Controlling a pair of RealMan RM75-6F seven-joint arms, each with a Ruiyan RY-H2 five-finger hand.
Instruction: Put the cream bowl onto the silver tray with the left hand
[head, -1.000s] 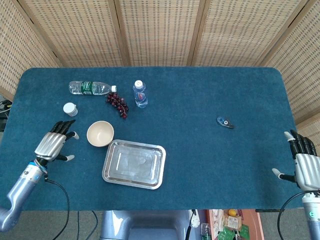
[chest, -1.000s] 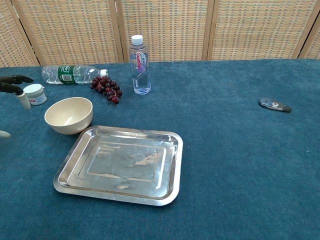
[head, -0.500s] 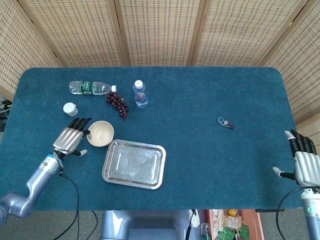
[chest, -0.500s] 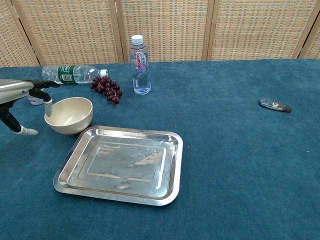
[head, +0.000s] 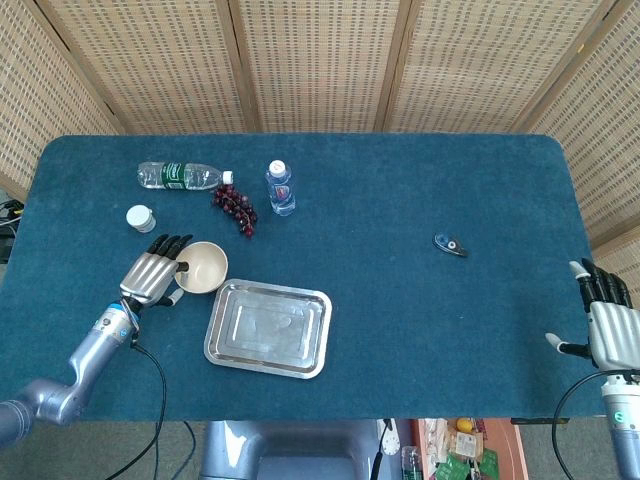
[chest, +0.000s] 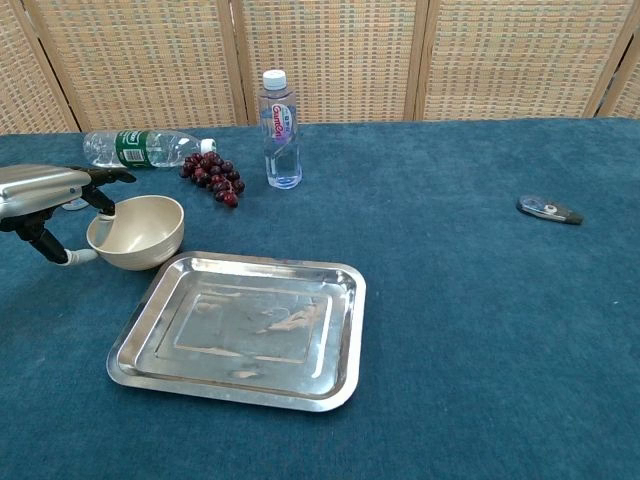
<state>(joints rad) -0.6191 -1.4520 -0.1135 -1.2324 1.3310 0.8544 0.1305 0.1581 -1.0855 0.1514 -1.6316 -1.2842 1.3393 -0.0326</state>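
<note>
Left hand: I have my left hand (head: 152, 277) at the round cream bowl's (head: 203, 266) left rim, fingers over the lip, thumb low outside; whether the pinch is closed, I cannot tell.
Bowl: on the blue cloth table (head: 420, 200), just beside the rectangular silver metal tray's (head: 268, 328) far-left corner.
Right hand: my right hand (head: 608, 325) hovers spread and empty at the near-right edge.
</note>
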